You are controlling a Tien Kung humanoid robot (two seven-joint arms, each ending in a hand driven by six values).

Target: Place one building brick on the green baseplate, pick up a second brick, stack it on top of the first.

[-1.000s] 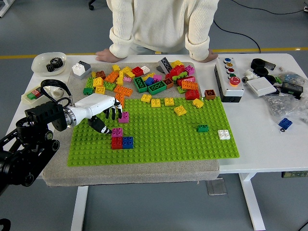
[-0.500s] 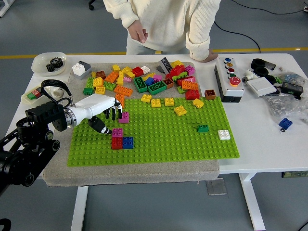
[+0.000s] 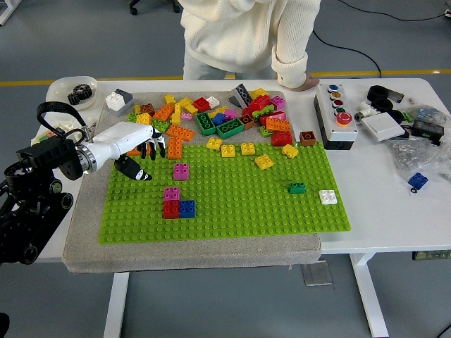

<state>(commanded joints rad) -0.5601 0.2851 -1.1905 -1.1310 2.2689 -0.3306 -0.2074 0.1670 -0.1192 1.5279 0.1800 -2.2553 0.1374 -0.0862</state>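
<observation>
One left hand [image 3: 144, 150] hovers with fingers spread over the green baseplate's [image 3: 232, 211] far-left corner; your pink brick [image 3: 181, 171] lies just right of it.

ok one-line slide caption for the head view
Left hand hovers open over the green baseplate near a loose pink brick, brick pile behind.
</observation>
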